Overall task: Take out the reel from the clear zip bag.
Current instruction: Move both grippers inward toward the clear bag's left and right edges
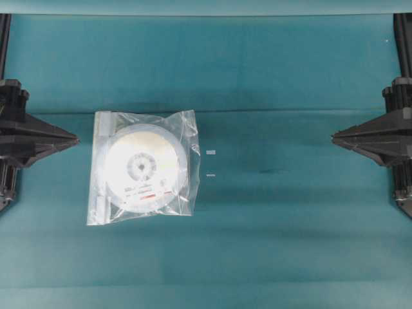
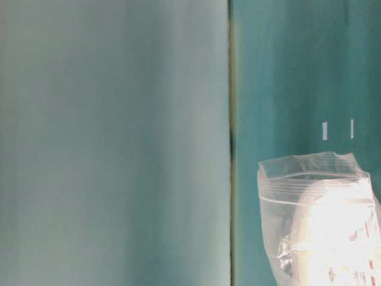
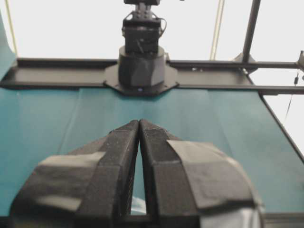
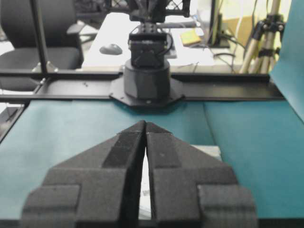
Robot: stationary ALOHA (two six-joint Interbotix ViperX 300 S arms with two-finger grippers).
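Clear zip bag (image 1: 141, 167) lies flat, left of centre; two small white marks (image 1: 210, 163) beside it.

Your clear zip bag (image 1: 141, 167) lies flat on the table (image 1: 290, 244), just ahead of your left gripper (image 1: 76, 138) and a little to one side of its tips, apart from them. The reel (image 1: 145, 167) sits inside the bag, zip strip (image 1: 103, 168) on the edge farthest from that gripper. Two small tape marks (image 1: 211, 163) lie just beyond the bag's far edge, between it and your right gripper (image 1: 333, 136), which waits well apart across the table, tips facing the left one's.
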